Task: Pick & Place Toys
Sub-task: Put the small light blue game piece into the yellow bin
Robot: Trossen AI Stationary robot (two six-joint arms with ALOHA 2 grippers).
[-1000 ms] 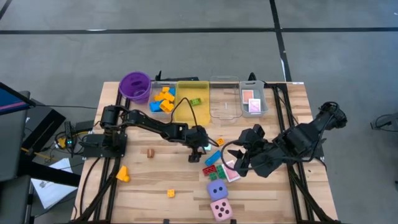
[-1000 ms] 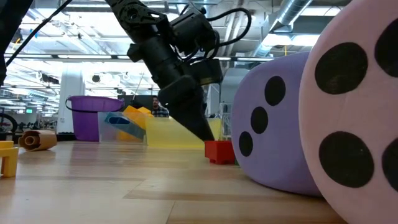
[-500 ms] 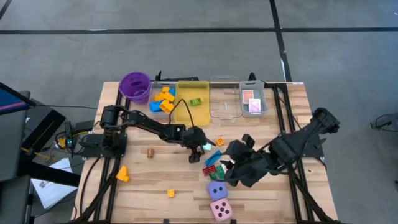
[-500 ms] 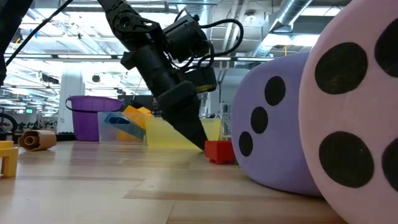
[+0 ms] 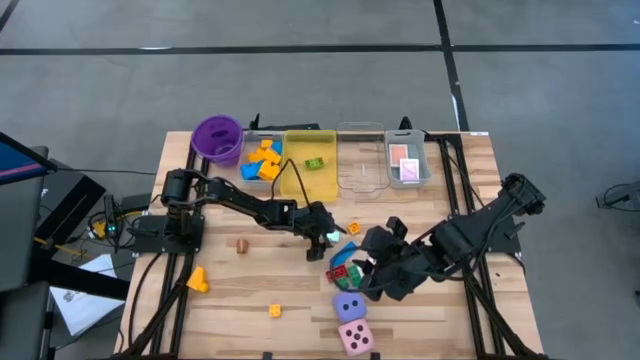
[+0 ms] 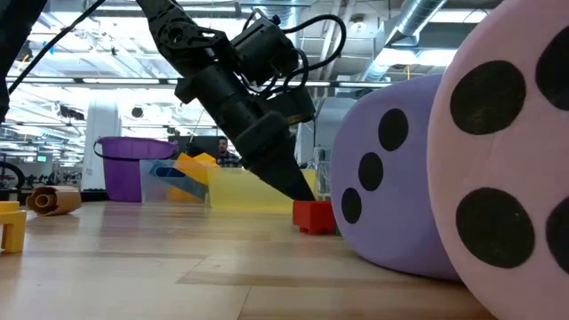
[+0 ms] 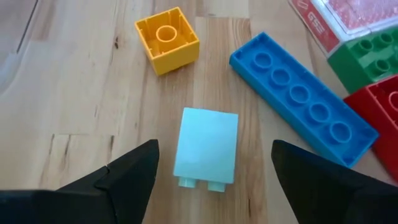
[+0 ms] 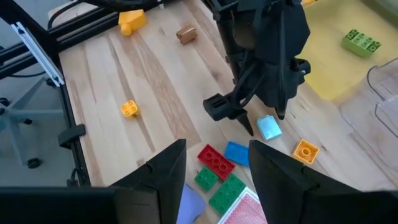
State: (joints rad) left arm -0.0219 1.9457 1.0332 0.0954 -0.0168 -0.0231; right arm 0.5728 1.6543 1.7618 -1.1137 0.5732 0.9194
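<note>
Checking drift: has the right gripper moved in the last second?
Yes. In the high view the right gripper has shifted left, away from the table's right edge, toward the purple die.
</note>
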